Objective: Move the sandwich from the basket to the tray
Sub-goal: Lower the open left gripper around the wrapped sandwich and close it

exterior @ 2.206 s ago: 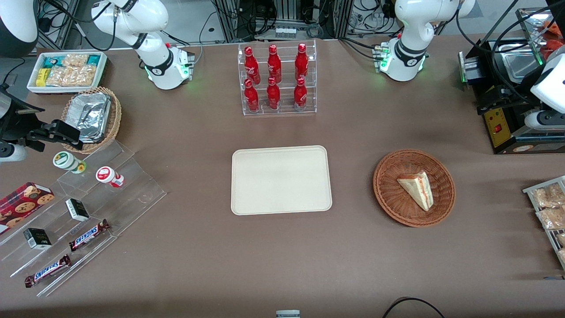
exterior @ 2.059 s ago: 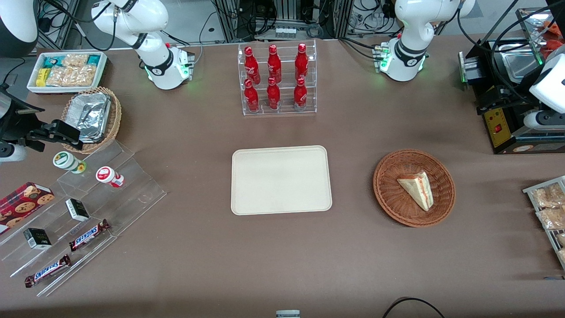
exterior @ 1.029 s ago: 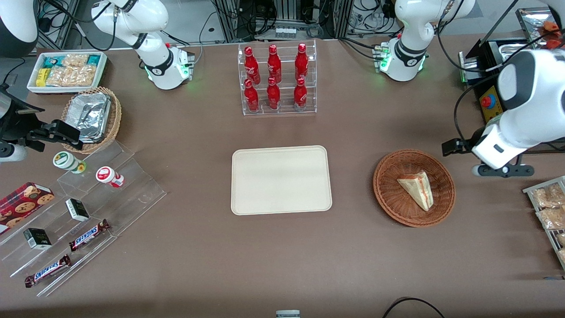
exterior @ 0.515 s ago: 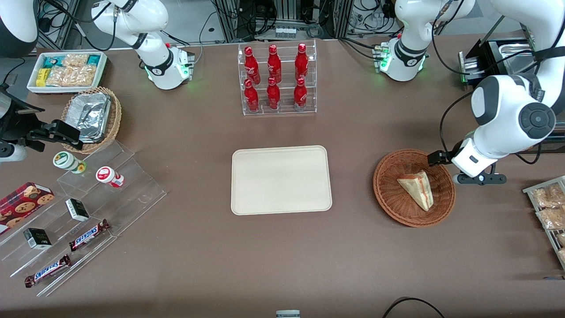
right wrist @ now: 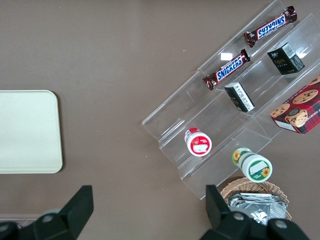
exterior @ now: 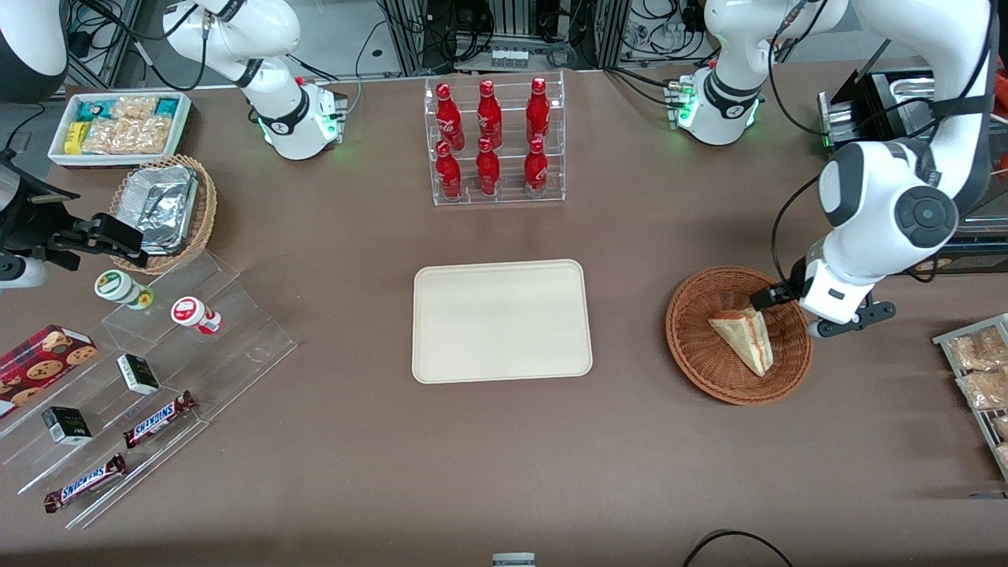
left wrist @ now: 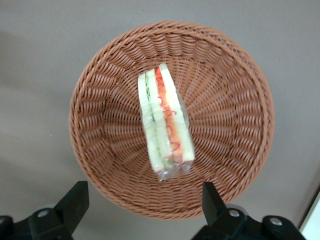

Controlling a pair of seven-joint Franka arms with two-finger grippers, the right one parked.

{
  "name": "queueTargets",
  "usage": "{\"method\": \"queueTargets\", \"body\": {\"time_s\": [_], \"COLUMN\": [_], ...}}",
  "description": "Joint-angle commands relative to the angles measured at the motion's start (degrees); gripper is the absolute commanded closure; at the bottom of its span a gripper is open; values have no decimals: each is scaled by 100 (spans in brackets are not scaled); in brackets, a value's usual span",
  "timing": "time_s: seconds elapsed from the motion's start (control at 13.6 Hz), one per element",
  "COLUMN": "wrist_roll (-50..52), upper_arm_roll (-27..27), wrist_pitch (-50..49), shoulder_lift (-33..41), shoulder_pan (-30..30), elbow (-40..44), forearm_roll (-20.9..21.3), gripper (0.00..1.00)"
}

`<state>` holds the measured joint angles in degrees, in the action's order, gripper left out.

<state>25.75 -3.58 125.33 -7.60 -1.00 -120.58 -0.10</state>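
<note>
The sandwich (exterior: 744,337), a wrapped pale wedge with red and green layers, lies in the round reddish-brown basket (exterior: 693,346). My gripper (exterior: 811,313) hovers over the basket's rim toward the working arm's end of the table, above the sandwich and not touching it. In the left wrist view the open gripper (left wrist: 144,205) holds nothing. Its fingers (left wrist: 75,200) stand wide apart over the basket (left wrist: 225,100) rim, short of the sandwich (left wrist: 165,125). The cream tray (exterior: 501,320) lies bare mid-table, beside the basket toward the parked arm's end. Its corner also shows as the tray (right wrist: 27,131).
A clear rack of red bottles (exterior: 492,142) stands farther from the camera than the tray. A stepped acrylic shelf with snacks (exterior: 150,378), a tan basket of foil containers (exterior: 161,209) and a white snack bin (exterior: 118,126) sit toward the parked arm's end. A black machine (exterior: 906,228) and a snack rack (exterior: 980,378) flank the working arm.
The left arm has swung in from the working arm's end of the table and come over the basket's rim. Sandwich, basket and tray have not moved.
</note>
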Motion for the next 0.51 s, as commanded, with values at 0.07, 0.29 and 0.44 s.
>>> {"method": "queueTargets", "body": {"time_s": [0.07, 0.29, 0.44], "wrist_roll": [1220, 1731, 1758], "upper_arm_roll": [6, 6, 15], "wrist_pitch": [457, 720, 739], "shoulder_lift": [-172, -277, -382], "shoulder_pan": [-138, -208, -217], "elbow": [-44, -53, -53], "forearm_roll": [72, 89, 90], "gripper": [0, 0, 0]}}
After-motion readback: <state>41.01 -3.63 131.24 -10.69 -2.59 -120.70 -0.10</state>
